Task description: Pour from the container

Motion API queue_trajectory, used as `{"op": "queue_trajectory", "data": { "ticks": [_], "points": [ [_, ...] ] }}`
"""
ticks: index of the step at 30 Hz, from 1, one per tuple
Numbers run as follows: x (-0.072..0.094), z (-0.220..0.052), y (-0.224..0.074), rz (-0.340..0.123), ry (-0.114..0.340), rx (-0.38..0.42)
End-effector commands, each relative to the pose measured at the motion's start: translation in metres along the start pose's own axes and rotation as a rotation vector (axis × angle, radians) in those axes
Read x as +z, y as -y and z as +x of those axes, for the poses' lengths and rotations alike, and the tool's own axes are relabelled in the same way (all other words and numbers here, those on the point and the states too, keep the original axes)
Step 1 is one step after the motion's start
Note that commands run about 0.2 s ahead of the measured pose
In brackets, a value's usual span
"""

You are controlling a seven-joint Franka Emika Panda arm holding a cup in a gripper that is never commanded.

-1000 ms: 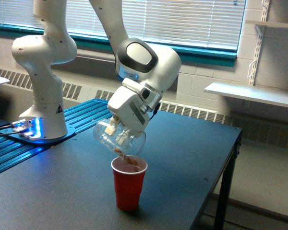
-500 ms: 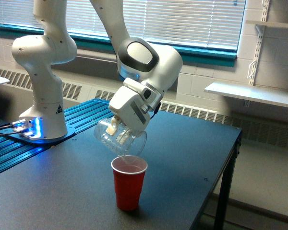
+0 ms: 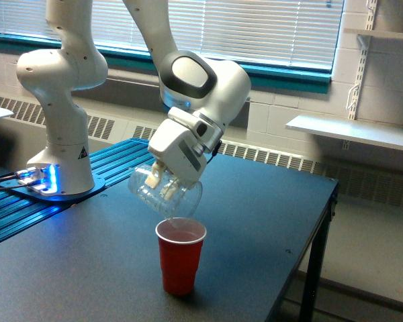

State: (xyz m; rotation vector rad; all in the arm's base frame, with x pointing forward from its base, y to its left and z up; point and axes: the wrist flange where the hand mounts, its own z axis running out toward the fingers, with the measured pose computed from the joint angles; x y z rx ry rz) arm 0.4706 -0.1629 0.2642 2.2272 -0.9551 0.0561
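Shifted slightly left, container [image 3: 162, 193] tilts over dark table [image 3: 269, 221], blinds behind.

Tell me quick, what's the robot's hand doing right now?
Gripper: closed on the clear container, holding it tipped with its mouth just above the red cup.
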Motion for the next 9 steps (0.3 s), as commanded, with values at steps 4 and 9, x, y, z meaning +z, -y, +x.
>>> {"op": "queue_trajectory", "data": {
  "ticks": [4,9],
  "points": [
    [-0.01,0.001,-0.031,0.048,-0.032,0.033],
    [-0.011,-0.003,-0.044,0.06,-0.035,0.061]
  ]
}}
